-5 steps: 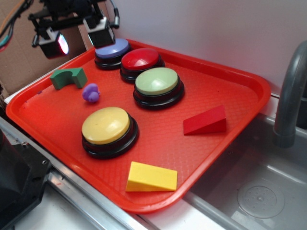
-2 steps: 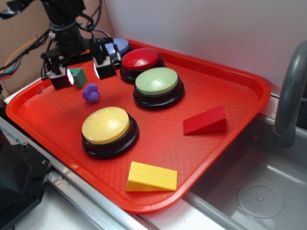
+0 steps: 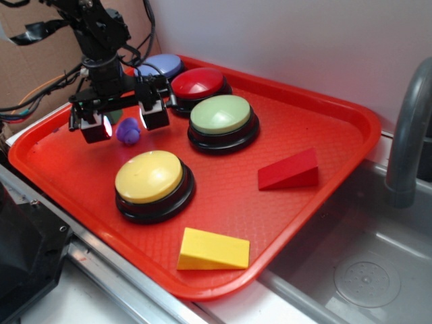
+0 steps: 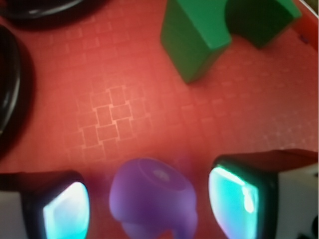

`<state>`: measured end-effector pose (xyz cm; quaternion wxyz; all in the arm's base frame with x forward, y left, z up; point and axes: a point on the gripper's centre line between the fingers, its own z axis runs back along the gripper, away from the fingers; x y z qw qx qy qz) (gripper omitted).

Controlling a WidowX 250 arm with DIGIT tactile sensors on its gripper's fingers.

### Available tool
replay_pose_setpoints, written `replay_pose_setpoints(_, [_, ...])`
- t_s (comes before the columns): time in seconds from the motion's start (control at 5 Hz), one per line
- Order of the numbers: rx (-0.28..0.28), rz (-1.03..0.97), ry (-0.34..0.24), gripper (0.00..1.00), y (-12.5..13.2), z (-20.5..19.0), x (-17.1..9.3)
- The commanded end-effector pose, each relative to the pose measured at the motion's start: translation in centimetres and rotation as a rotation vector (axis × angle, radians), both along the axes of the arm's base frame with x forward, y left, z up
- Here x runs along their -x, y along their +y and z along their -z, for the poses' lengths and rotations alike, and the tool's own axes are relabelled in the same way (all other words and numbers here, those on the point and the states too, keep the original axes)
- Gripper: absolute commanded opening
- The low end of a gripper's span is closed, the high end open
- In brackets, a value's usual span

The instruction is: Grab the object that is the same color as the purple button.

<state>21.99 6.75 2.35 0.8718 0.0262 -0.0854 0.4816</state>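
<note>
Between the spread gripper (image 3: 125,121) fingers sits the purple toy (image 3: 128,131).

Gripper (image 3: 125,123) points straight down; jaws spread wide apart.

One tray (image 3: 351,115) holds everything. On it I count four dome buttons: one purple button (image 3: 162,65), one red (image 3: 198,82), one green (image 3: 220,113) and one yellow (image 3: 148,175). There are two wedges, one red (image 3: 289,171) and one yellow (image 3: 212,250). One small purple toy (image 3: 128,131) and one green arch block (image 4: 199,35) complete the set. That makes eight things on one tray.
</note>
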Motion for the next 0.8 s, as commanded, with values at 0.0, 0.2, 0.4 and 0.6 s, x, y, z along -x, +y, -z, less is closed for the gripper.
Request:
replay_pose_setpoints(0.0, [0.017, -0.060, -0.045, 0.00, 0.8, -0.6, 0.3])
replay_pose_setpoints(0.2, [0.024, -0.029, -0.056, 0.00, 0.6, -1.7, 0.1])
replay_pose_setpoints(0.4, [0.029, 0.087, -0.050, 0.00, 0.2, -4.9, -0.3])
replay_pose_setpoints(0.6, [0.036, 0.268, -0.018, 0.00, -0.9, -8.9, -0.3])
